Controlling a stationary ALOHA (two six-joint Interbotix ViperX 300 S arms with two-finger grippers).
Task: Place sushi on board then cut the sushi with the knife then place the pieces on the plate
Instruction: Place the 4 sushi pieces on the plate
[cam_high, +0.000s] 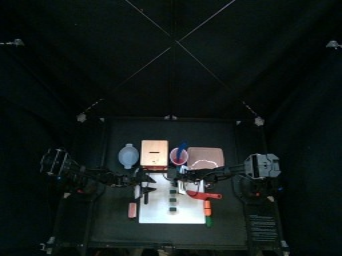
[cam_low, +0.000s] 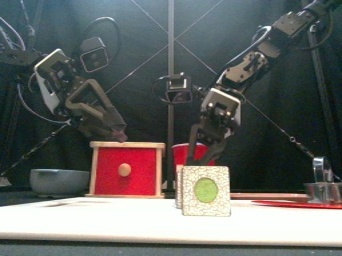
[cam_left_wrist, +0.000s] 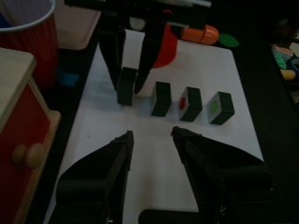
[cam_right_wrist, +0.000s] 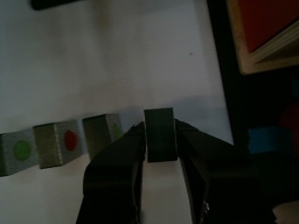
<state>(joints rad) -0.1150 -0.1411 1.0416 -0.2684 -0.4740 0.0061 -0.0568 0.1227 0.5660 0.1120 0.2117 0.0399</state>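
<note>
R hand (cam_right_wrist: 159, 131) is closed around the end sushi piece (cam_right_wrist: 160, 118), a dark green block at one end of a row of four on the white cutting board (cam_left_wrist: 239, 131). Its jaws press the block's two flat faces, so it looks gripped, but I cannot tell if it has left the board. The three other pieces (cam_left_wrist: 191, 101) stand upright just beside it w/ small gaps btw them, and red or green dots show at the ctrs of some. The roll therefore reads as already cut, and this grip is prob. the start of carrying pieces to the plate. L hand (cam_left_wrist: 151, 134) hangs low over the board near the row, jaws apart and holding nothing, likely kept out of the way. Pink tray (cam_high: 206, 157) lies at the back right of the black bench (cam_high: 107, 230), beyond the board, so the piece must travel back and to the right. Wooden box (cam_low: 127, 168) w/ a red drawer front sits at the back left, w/ the blue-grey bowl (cam_low: 60, 180) to its left. Red cup (cam_low: 191, 155) stands btw box and tray. No brand, label or readable writing shows on any of these things.
</note>
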